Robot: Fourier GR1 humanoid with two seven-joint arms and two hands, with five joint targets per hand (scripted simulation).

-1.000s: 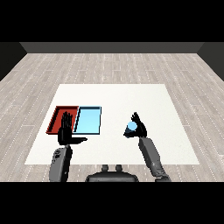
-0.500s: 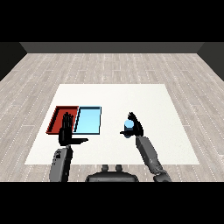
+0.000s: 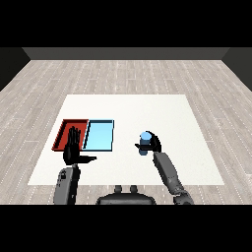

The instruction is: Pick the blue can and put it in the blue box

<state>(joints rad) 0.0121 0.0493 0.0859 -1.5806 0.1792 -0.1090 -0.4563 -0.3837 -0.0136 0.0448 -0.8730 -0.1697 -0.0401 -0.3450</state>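
Observation:
The blue can (image 3: 144, 141) is upright at the middle of the white table, to the right of both trays. My right hand (image 3: 152, 143) is curled round it, fingers and thumb wrapping its sides. The light blue tray (image 3: 99, 135) lies flat at the left, with the red tray (image 3: 66, 133) touching its left side. My left hand (image 3: 74, 149) is held up over the near edge of the red tray, fingers straight and thumb spread, holding nothing.
The white table (image 3: 162, 113) sits on a grey wood floor. Both forearms come in from the lower edge of the view.
My right hand has closed round the blue can and shifted slightly left, toward the trays. The left hand has stayed in place.

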